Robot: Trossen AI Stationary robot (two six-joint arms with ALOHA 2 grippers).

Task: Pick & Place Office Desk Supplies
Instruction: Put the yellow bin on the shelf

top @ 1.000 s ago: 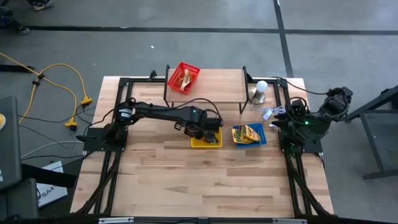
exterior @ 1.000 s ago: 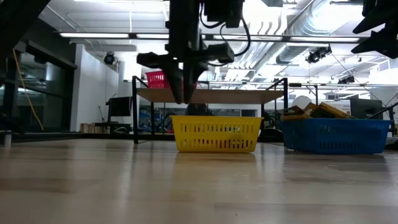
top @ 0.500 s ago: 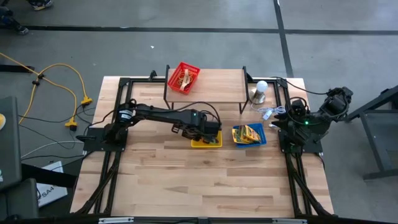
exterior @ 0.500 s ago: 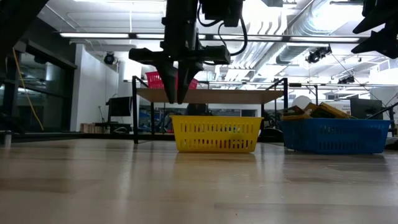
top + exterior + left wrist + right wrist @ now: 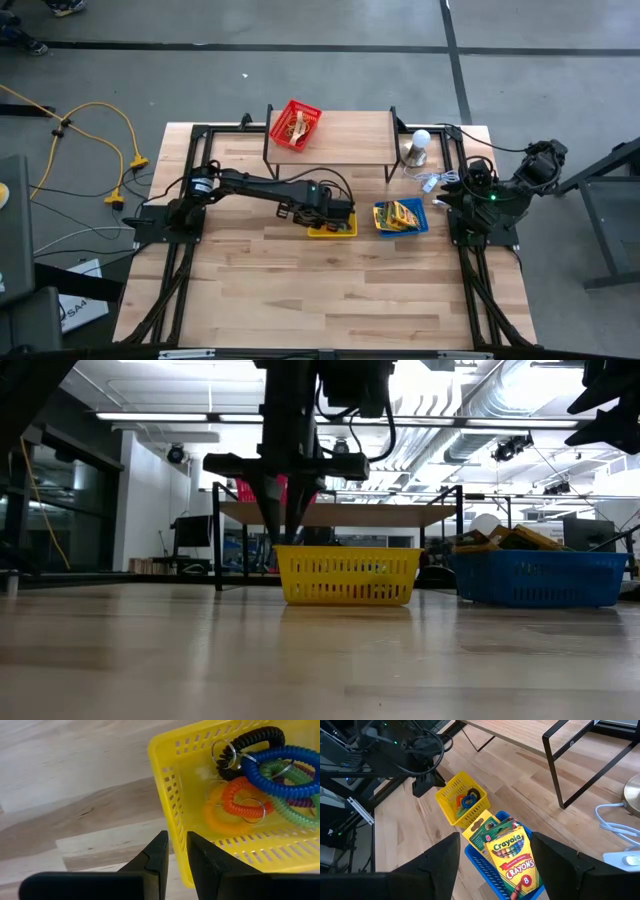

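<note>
A yellow basket (image 5: 331, 226) on the table holds coloured coil rings (image 5: 260, 780): blue, green, orange, yellow, purple and black. My left gripper (image 5: 174, 836) points straight down over the basket's left wall (image 5: 170, 795). It is open by a narrow gap, one finger inside that wall and one outside, its tips (image 5: 285, 538) level with the rim. Beside it a blue basket (image 5: 401, 217) holds crayon boxes (image 5: 512, 855). My right gripper (image 5: 495, 837) stands open and holds nothing, folded back at the table's right edge (image 5: 490, 195). My left gripper stands astride the rim of the yellow basket's left wall (image 5: 176, 851), near the basket's corner, coming from above. Its own fingers hide the rim there, and I cannot tell whether they touch it. The basket rests flat on the table.
A red basket (image 5: 296, 124) of rubber bands sits on a raised shelf (image 5: 340, 135) at the far side. A white bulb (image 5: 419, 146) and loose white wire (image 5: 432, 182) lie at the far right. The near half of the table (image 5: 330, 300) is bare wood.
My left gripper has sunk toward the yellow basket's left wall, shifted slightly toward the table's left edge, and rolled about its own axis. The gap between its fingers has stayed the same. The baskets have not moved.
</note>
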